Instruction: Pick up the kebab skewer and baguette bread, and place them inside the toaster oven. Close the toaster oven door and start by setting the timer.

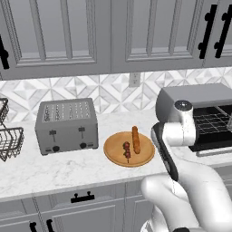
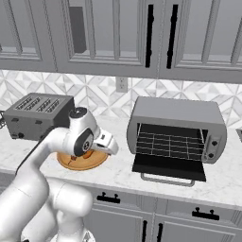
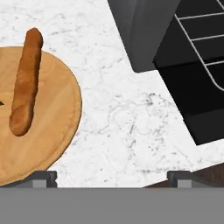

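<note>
Wooden round board (image 1: 136,159) on marble counter (image 1: 54,170) carries baguette bread (image 1: 135,139) and kebab skewer (image 1: 127,150), side by side. Gripper (image 3: 111,177) spread wide, holding nothing, hovering between baguette and toaster oven (image 2: 176,130). Toaster oven door (image 2: 168,167) hangs open.

A grey slot toaster (image 1: 67,125) with 2 levers stands toward the counter's (image 1: 59,167) back left. A round wooden board (image 1: 129,149) lies nearer the front edge. Wire baskets (image 1: 9,136) sit at the left end.
</note>
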